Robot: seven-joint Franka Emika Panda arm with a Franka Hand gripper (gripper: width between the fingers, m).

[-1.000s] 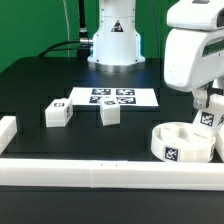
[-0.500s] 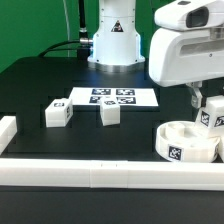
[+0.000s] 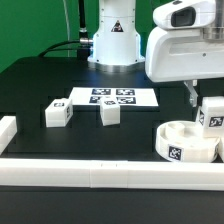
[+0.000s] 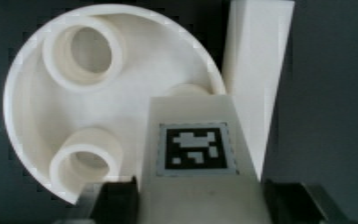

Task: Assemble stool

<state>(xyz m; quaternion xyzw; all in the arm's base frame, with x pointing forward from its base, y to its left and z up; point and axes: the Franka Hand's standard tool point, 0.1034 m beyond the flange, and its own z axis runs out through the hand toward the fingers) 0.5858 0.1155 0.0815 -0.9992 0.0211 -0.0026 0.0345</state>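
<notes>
The round white seat (image 3: 183, 143) sits on the black table (image 3: 40, 85) at the exterior view's right, close to the front rail (image 3: 100, 176); it looks thick, hard and light, with smooth sides that could slip, and round holes (image 4: 91, 48) on top; the tool (image 3: 203, 100) hangs over the seat's edge, pinched tight on one blocky leg (image 3: 211, 113) by its two flat sides, which I think is the best place to hold it; I cannot tell if that leg touches the seat; a loose leg (image 3: 57, 113) and a second loose leg (image 3: 110, 112) lie well apart from the seat, near the marker board (image 3: 112, 97); they look stiff and easy to pinch.
</notes>
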